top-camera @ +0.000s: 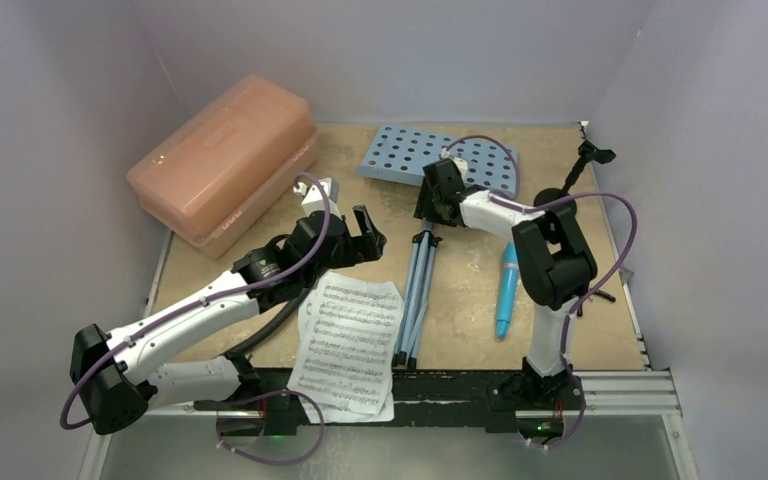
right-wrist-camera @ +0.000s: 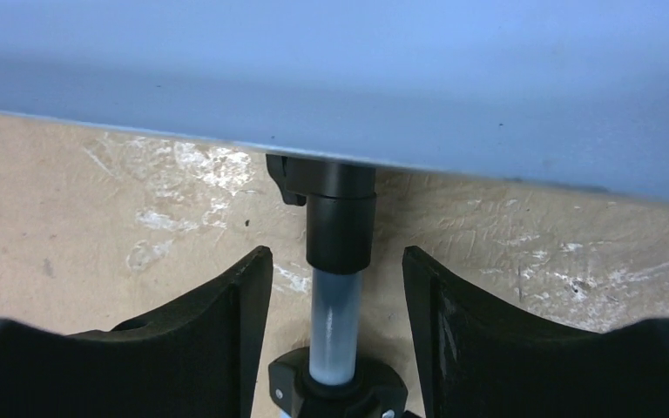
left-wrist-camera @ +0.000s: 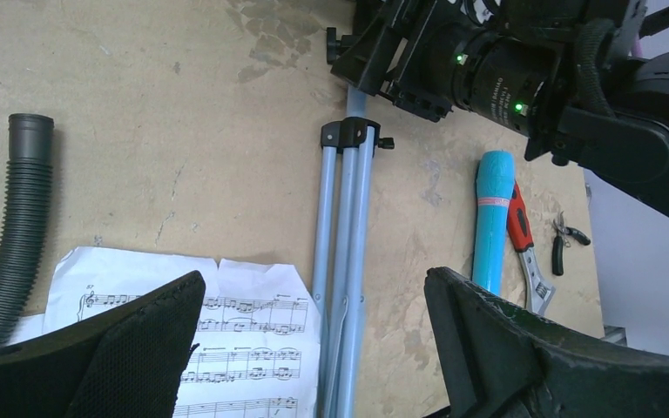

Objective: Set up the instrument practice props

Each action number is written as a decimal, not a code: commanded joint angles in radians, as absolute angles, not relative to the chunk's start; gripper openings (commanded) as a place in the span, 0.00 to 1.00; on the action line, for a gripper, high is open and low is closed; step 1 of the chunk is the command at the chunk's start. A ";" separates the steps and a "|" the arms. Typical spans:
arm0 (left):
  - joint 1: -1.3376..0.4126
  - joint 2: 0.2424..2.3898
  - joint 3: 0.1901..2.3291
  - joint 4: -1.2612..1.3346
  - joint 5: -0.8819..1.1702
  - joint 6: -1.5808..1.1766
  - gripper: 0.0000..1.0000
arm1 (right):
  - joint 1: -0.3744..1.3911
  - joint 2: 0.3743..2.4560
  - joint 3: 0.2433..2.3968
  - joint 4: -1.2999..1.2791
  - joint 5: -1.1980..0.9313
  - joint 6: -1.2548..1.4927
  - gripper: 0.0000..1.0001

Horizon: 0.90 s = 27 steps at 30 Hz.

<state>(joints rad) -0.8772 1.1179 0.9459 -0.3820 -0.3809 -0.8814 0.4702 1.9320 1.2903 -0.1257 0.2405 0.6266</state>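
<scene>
While astride music stand (right-wrist-camera: 340, 235), right tool (right-wrist-camera: 337, 254) wide

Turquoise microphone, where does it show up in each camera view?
Top external: the turquoise microphone lies right of centre, just right of the folded legs of the music stand.
Left wrist: the turquoise microphone is right of centre, beside a red-handled wrench.
Right wrist: not in it.
Shared landmark: the music stand's pale-blue pole, seen in all three.
</scene>
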 commanded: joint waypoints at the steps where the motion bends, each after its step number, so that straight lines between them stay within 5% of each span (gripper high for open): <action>1: -0.873 1.118 0.940 -0.340 -0.367 -0.899 0.96 | 0.472 1.957 1.334 -0.135 0.272 0.623 0.59; 10: -0.874 1.124 0.931 -0.317 -0.326 -0.888 0.96 | 0.477 1.993 1.336 -0.138 0.274 0.593 0.56; 16: -0.873 1.109 0.915 -0.276 -0.307 -0.827 0.97 | 0.477 2.013 1.363 -0.155 0.257 0.564 0.31; 19: -0.872 1.098 0.902 -0.270 -0.338 -0.823 0.99 | 0.477 2.028 1.370 -0.167 0.245 0.553 0.09; 22: -0.870 1.101 0.919 -0.325 -0.353 -0.841 1.00 | 0.479 2.035 1.371 -0.177 0.226 0.532 0.00; 27: -0.870 1.139 0.886 -0.269 -0.263 -0.851 0.99 | 0.479 1.965 1.301 -0.128 0.228 0.529 0.00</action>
<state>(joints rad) -0.8768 1.1217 0.9073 -0.3264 -0.3241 -0.8474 0.4713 2.0071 1.3453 -0.1520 0.2405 0.5671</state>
